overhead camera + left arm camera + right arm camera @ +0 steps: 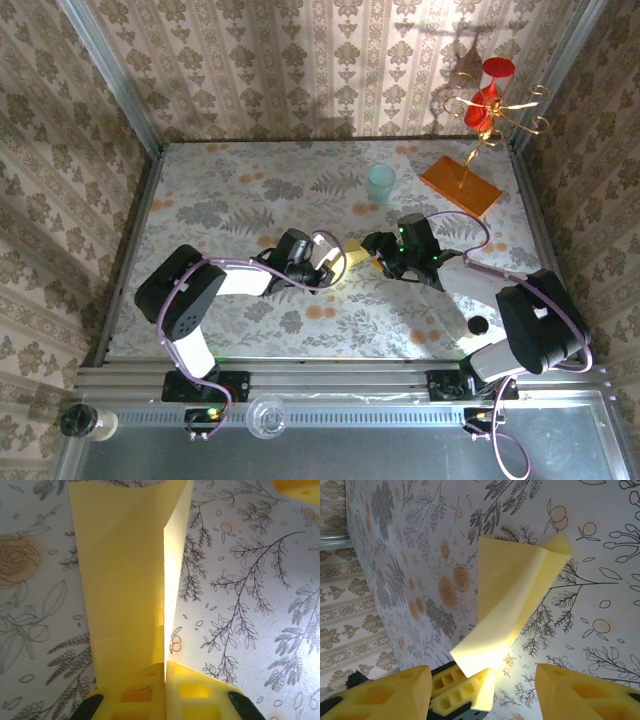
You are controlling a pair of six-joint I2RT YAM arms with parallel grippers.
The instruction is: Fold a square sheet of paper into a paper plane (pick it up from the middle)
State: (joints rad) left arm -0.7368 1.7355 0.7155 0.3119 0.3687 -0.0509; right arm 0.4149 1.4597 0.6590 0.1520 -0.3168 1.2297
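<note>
No writing, label, brand or number is legible anywhere.

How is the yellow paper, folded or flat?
Folded: the paper plane shows a sharp centre crease with layers doubled over, and its end is pinched in the left gripper.

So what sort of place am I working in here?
Probably a lab test cell dressed up as a home: wallpapered panels held in aluminium framing, a floral tablecloth over the bench, and props like a teal cup and an orange slab.
</note>
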